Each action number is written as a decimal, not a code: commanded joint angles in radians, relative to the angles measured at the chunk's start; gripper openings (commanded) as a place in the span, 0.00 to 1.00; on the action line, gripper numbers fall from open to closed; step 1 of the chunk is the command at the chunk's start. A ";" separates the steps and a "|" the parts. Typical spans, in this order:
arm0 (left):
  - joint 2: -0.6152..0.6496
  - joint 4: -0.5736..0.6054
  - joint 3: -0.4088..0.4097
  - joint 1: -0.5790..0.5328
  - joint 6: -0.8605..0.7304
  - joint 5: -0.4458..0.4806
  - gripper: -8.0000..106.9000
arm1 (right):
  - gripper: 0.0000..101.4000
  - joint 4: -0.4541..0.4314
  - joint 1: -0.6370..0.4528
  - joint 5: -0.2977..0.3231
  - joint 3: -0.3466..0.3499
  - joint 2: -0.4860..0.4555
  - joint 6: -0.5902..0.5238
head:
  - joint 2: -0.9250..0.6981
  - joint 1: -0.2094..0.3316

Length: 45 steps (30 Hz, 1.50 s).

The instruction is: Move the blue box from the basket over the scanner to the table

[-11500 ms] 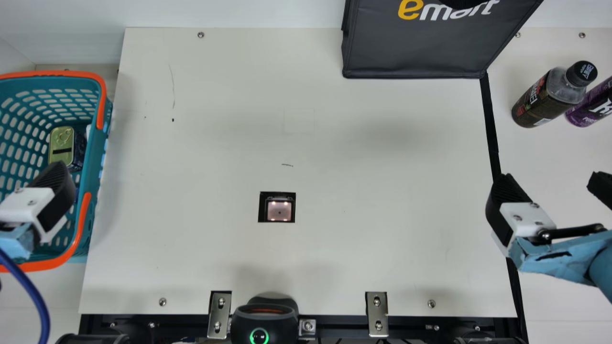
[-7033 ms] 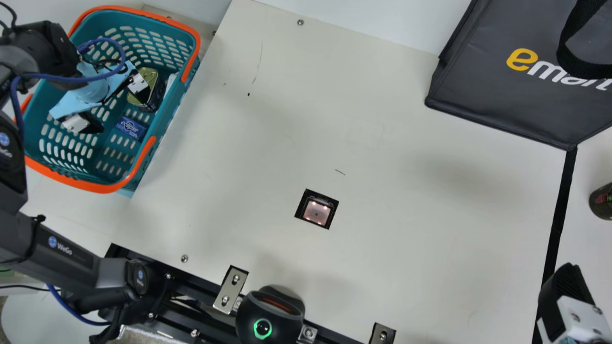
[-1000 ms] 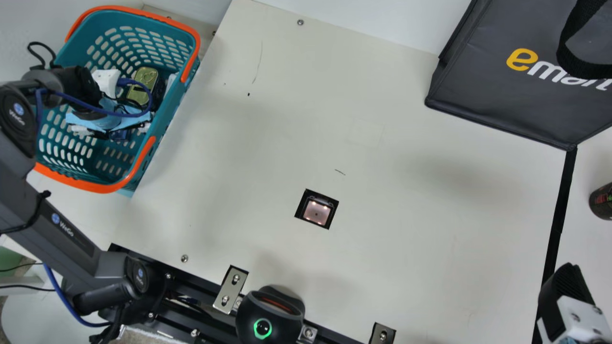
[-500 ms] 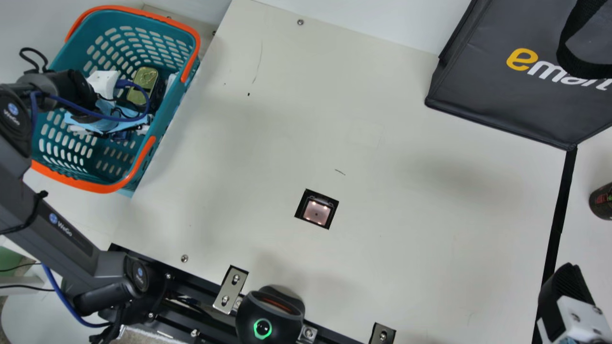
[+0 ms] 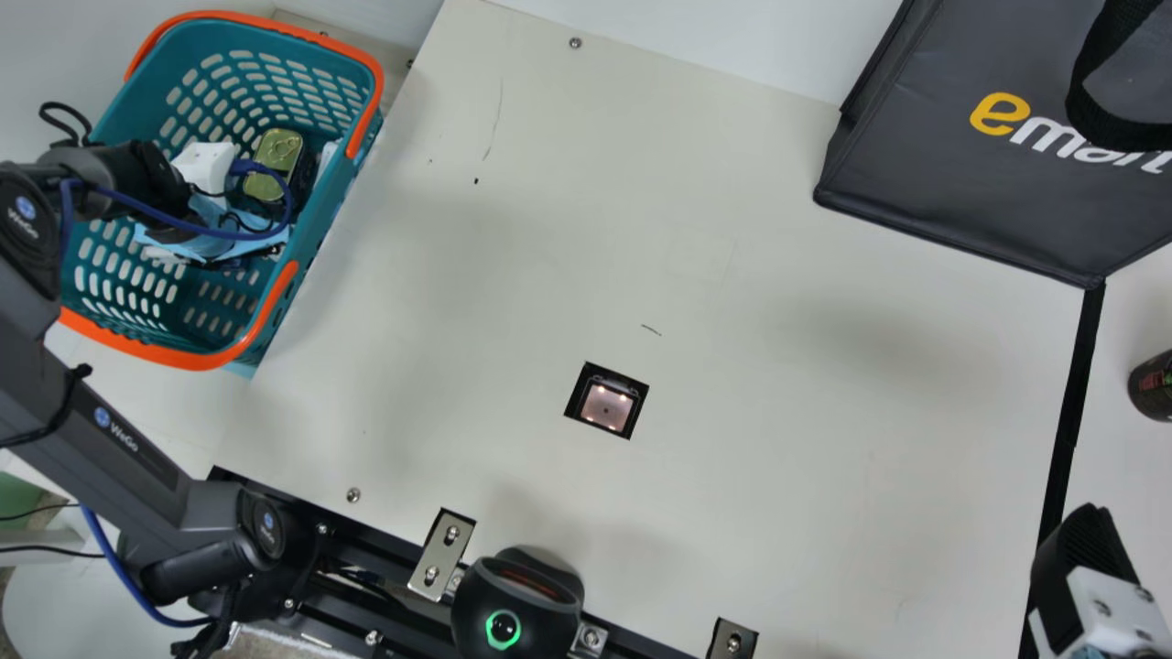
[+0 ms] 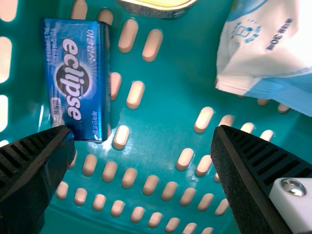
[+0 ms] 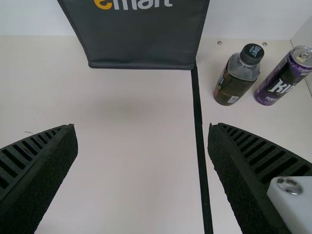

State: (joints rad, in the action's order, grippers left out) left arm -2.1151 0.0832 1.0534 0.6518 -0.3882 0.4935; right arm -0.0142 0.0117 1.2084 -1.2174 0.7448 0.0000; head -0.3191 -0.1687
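Observation:
Down inside the teal basket [image 5: 316,265], my left gripper [image 5: 215,260] is at the end of the left arm, which covers most of the blue box. In the left wrist view, the left gripper [image 6: 142,130] stands open, and the blue box [image 6: 75,80] lies on the basket floor just beyond the tip of one finger, not between the two. The scanner [image 5: 606,401] is set in the middle of the table [image 5: 778,439]. At the right edge of the main view is my right gripper [image 5: 1085,567]; its wrist view shows the right gripper [image 7: 142,127] open over the table, holding nothing.
A gold-lidded can [image 5: 275,154] and a white-and-blue packet [image 6: 268,48] share the basket. A dark bag [image 5: 971,183] stands at the back right. The right wrist view has a bottle [image 7: 237,75] and a purple can [image 7: 284,78]. A black device [image 5: 517,599] sits at the front edge.
The camera turned after the oldest picture. Since then my left arm has gone down into the basket, and in the last half second its gripper shifted slightly. The right arm has kept still.

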 commanded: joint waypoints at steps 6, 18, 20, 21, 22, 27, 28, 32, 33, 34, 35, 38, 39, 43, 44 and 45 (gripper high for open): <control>0.013 0.034 -0.010 -0.007 -0.044 0.008 0.85 | 0.94 0.000 0.000 0.000 0.000 0.000 0.000 | -0.002 0.030; 0.035 0.078 0.005 0.005 -0.116 0.029 0.85 | 0.94 0.000 0.000 0.000 0.000 0.000 0.000 | -0.002 0.030; 0.027 0.079 0.012 0.011 -0.124 0.029 0.85 | 0.94 0.000 0.000 0.000 0.000 0.000 0.000 | -0.002 0.030; 0.022 0.079 0.015 0.013 -0.126 0.028 0.85 | 0.94 0.000 0.000 0.000 0.000 0.000 0.000 | -0.002 0.030; 0.018 0.079 0.018 0.015 -0.127 0.027 0.85 | 0.94 0.000 0.000 0.000 0.000 0.000 0.000 | -0.002 0.030; -0.004 0.070 0.022 0.019 -0.123 0.014 0.85 | 0.94 0.000 0.000 0.000 0.000 0.000 0.000 | -0.002 0.030; -0.008 0.068 0.023 0.019 -0.122 0.011 0.85 | 0.94 0.000 0.000 0.000 0.000 0.000 0.000 | -0.002 0.030; -0.019 0.065 0.022 0.015 -0.119 0.007 0.85 | 0.94 0.000 0.000 0.001 0.000 0.000 0.000 | -0.002 0.030; -0.021 0.066 0.022 0.013 -0.119 0.008 0.85 | 0.94 0.000 0.000 0.001 0.000 0.000 0.000 | -0.002 0.030; -0.022 0.066 0.022 0.009 -0.118 0.008 0.85 | 0.94 0.000 0.000 0.001 0.000 0.000 0.000 | -0.002 0.030; -0.022 0.067 0.020 0.006 -0.117 0.008 0.85 | 0.94 0.000 0.000 0.001 0.000 0.000 0.000 | -0.002 0.030; -0.022 0.072 0.016 -0.008 -0.116 0.010 0.85 | 0.94 0.000 0.000 0.001 0.000 0.000 0.000 | -0.002 0.030; -0.021 0.076 0.014 -0.013 -0.118 0.011 0.85 | 0.94 0.000 0.000 0.001 0.000 0.000 0.000 | -0.002 0.030; -0.008 0.101 0.001 -0.037 -0.130 0.016 0.85 | 0.94 0.000 0.000 0.001 0.000 0.000 0.000 | -0.002 0.030; -0.003 0.111 -0.002 -0.043 -0.136 0.020 0.85 | 0.94 0.000 0.000 0.001 0.000 0.000 0.000 | -0.002 0.030; 0.001 0.120 -0.004 -0.048 -0.142 0.024 0.85 | 0.94 0.000 0.000 0.001 0.000 0.000 0.000 | -0.002 0.030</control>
State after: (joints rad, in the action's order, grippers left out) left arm -2.1170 0.1921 1.0515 0.6070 -0.5261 0.5143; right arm -0.0142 0.0117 1.2093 -1.2174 0.7448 0.0000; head -0.3191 -0.1672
